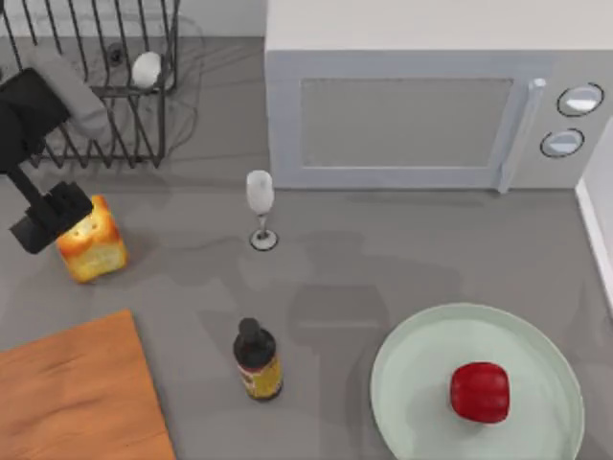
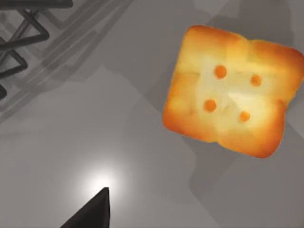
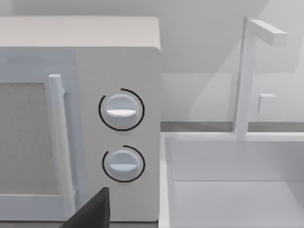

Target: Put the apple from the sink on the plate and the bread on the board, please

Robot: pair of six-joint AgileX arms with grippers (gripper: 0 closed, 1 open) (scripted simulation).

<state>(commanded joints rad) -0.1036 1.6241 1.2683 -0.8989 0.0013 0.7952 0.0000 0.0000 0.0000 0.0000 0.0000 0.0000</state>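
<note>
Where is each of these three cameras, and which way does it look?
Top view: above the table, looking down; left pincer beside the golden-yellow bread loaf; solid red apple on the pale mint-green plate.
Left wrist view: on the left arm, looking down at the loaf; a dark fingertip shows.
Right wrist view: on the right arm, facing the white microwave and sink.
Shared: loaf; microwave.
</note>
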